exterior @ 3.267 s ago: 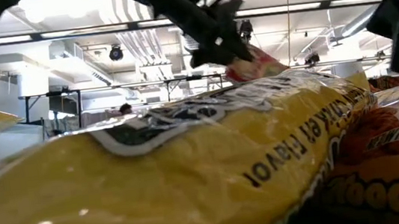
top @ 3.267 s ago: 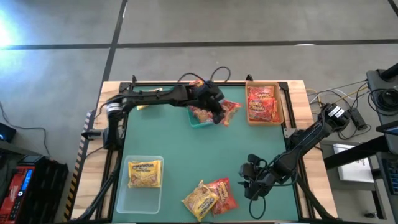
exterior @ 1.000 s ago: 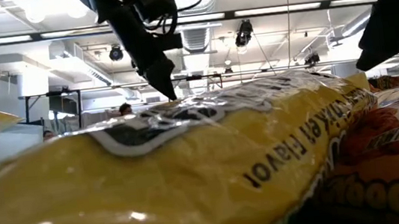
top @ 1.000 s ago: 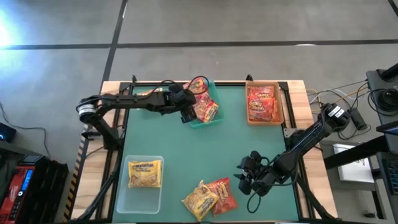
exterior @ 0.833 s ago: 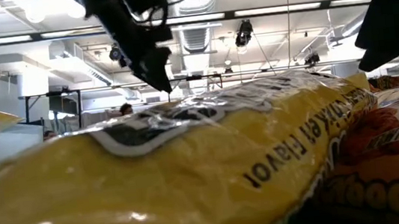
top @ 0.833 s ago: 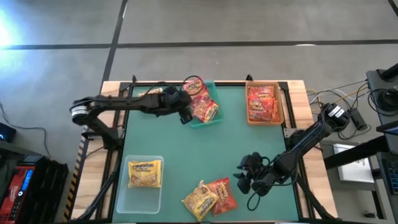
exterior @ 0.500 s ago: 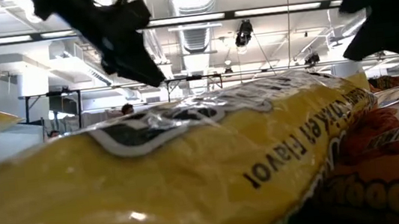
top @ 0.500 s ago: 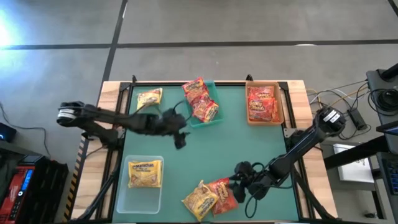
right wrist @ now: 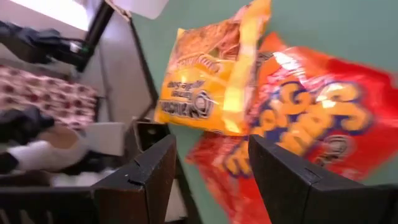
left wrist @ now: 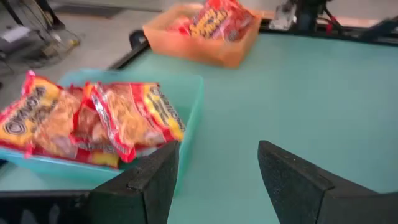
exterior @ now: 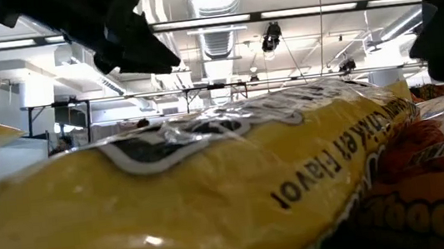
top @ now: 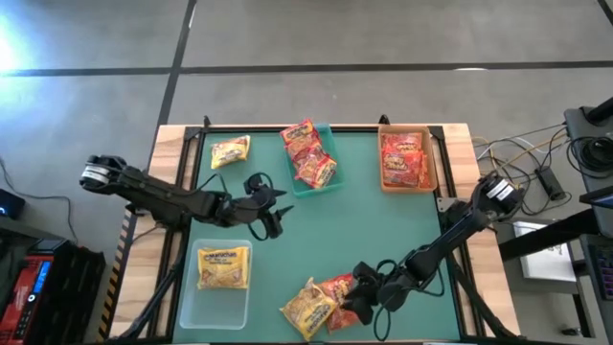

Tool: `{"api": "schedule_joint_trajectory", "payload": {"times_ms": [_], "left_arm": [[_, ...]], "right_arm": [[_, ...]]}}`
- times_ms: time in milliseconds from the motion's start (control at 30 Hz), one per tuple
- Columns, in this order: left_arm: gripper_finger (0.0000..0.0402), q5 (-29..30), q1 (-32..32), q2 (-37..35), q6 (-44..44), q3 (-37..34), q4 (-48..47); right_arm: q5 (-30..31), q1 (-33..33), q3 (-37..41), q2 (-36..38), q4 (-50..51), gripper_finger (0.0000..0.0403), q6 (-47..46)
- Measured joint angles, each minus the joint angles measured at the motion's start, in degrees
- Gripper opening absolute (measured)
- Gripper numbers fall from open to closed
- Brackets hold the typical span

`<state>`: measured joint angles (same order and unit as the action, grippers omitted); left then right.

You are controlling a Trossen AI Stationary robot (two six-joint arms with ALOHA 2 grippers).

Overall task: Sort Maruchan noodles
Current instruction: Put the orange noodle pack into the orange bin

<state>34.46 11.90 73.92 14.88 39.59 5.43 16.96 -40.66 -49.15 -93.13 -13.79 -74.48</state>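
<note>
Table (top: 383, 230): green mat in a wooden frame, seen from above; clock directions below were read from its centre in the high view, 12 at the far edge.

Left arm: reached in from 9 o'clock and ended just left of centre.

Right arm: came in from 3 o'clock and ran down toward 6 o'clock.

Clear bin (top: 221, 287): sat at 8 o'clock with one yellow packet (top: 223, 265) inside.

Teal bin (top: 321, 182): sat at 12 o'clock, holding red packets (top: 308, 153), the uppermost overhanging its far rim; the left wrist view showed them heaped against one wall (left wrist: 106, 118).

Tan bin (top: 430, 158): sat at 1 o'clock with red packets (top: 403, 158) stacked in it.

Loose pair: a yellow Maruchan packet (top: 306, 309) and a red-orange packet (top: 337, 292) lay touching at 6 o'clock, the yellow one partly overlapping the red-orange one (right wrist: 311, 124) in the right wrist view.

Stray packet (top: 230, 151): yellow, lay alone at 10 o'clock near the far-left corner.

Left gripper (top: 275, 213): fingers parted with bare mat between them in the left wrist view, nothing held; it stood between the teal and clear bins, apart from both.

Right gripper (top: 356, 299): fingers spread, nothing clamped; it was at the red-orange packet's edge, and contact could not be confirmed.

Low view: filled by the yellow packet (exterior: 213, 192) right at the lens, with both arms dark above it.
</note>
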Motion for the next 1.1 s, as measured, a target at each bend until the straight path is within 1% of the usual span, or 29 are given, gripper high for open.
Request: {"api": "schedule_joint_trajectory", "payload": {"times_ms": [133,233,333,467,600,733,933,1000,1100], "left_arm": [[0.0204,0.6,0.0,0.0,-1.4,0.1,-0.2],[0.0204,0.5,0.0,-0.1,-1.4,0.1,-0.7],[0.0204,0.6,0.1,-0.1,-1.4,0.1,-0.5],[0.0204,0.6,0.2,-0.1,-0.8,0.1,-0.6],[0.0204,0.5,1.5,-0.1,0.2,0.1,-0.7],[0.0204,0.5,3.1,-0.1,0.2,0.1,-0.6],[0.0204,0.5,3.4,-0.2,-1.1,0.1,1.5],[0.0204,0.5,3.4,-0.2,-1.7,0.1,2.1],[0.0204,0.5,3.4,-0.2,-1.8,0.1,2.1]], "right_arm": [[-0.7,-0.1,0.0,-2.7,-6.8,0.0192,-3.4],[-1.1,-0.4,-0.2,-4.6,-11.7,0.0192,-3.3],[-3.4,-0.6,-1.2,-6.0,-12.0,0.0192,-3.5],[-8.6,-0.6,-2.4,-7.4,-11.5,0.0192,-4.6],[-9.6,-0.6,-4.2,-9.2,-9.9,0.0192,-6.8],[-9.7,-0.6,-7.6,-11.3,-3.9,0.0192,-6.9],[-9.3,-0.3,-13.8,-12.5,12.9,0.0191,-4.3],[-8.0,0.1,-15.8,-12.5,18.4,0.0191,-2.5],[-3.9,0.6,-18.6,-12.5,25.8,0.0191,-0.5]]}}
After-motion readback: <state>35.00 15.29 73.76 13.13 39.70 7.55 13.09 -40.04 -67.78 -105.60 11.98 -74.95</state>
